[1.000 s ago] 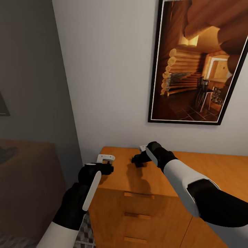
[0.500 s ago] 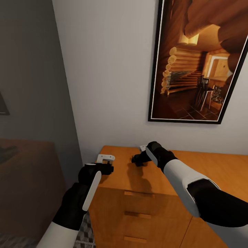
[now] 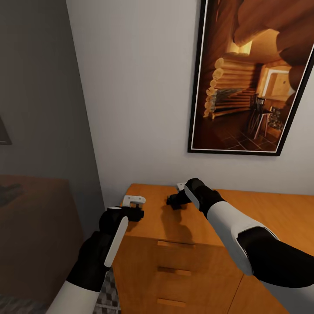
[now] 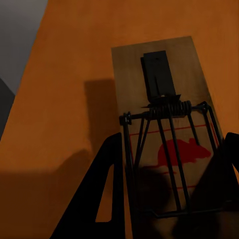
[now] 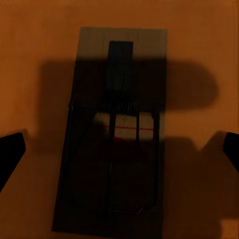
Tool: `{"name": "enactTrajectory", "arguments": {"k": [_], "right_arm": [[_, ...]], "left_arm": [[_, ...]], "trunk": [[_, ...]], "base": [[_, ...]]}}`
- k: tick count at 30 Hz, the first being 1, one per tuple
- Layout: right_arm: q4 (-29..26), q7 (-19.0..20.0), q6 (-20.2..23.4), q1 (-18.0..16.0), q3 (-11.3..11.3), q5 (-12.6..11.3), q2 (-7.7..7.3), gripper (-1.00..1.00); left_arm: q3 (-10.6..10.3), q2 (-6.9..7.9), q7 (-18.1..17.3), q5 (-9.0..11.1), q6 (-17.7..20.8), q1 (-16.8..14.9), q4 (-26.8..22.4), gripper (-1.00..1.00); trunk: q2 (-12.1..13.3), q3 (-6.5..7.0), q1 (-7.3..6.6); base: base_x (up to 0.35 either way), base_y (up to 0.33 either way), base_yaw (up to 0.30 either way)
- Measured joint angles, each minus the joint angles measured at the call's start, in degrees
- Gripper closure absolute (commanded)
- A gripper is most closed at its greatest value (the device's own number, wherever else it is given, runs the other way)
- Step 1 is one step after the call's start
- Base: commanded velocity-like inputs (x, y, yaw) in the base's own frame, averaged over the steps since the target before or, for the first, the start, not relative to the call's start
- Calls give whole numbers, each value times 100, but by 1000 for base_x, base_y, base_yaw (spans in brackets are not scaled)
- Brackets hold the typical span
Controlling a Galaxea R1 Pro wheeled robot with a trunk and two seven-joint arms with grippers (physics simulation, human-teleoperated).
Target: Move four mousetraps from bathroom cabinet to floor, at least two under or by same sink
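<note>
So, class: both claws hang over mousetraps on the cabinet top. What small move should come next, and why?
Probably lower the right claw and close it: its open fingers straddle a mousetrap lying flat on the cabinet, not yet gripped.

Orange-brown cabinet (image 3: 279, 213); tan mousetrap (image 4: 159, 124) (red mouse print, black wire).

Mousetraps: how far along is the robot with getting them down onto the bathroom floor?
Early. Nothing looks done yet: both traps in sight lie on the cabinet top. In hand: one mousetrap sits between the left fingers, gripped or not I cannot tell; a second mousetrap lies under the open right fingers. Left: lift these, fetch two more, set all on the floor by the sink.
</note>
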Motion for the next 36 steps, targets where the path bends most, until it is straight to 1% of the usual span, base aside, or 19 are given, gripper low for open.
{"name": "enactTrajectory", "arguments": {"k": [19, 20, 23, 36], "right_arm": [[0, 0, 0, 0, 0, -1, 0, -100], [0, 0, 0, 0, 0, -1, 0, 100], [-1, -2, -1, 0, 5, 26, -1, 100], [0, 7, 0, 0, 0, 9, 0, 100]], "left_arm": [[0, 0, 0, 0, 0, -2, 4, 100], [0, 0, 0, 0, 0, -2, 4, 100], [0, 0, 0, 0, 0, -1, 4, 100], [0, 0, 0, 0, -6, -2, 4, 100]], "trunk": [[0, 0, 0], [0, 0, 0], [1, 0, 0], [0, 0, 0]], "base": [[0, 0, 0], [0, 0, 0], [0, 0, 0], [0, 0, 0]]}}
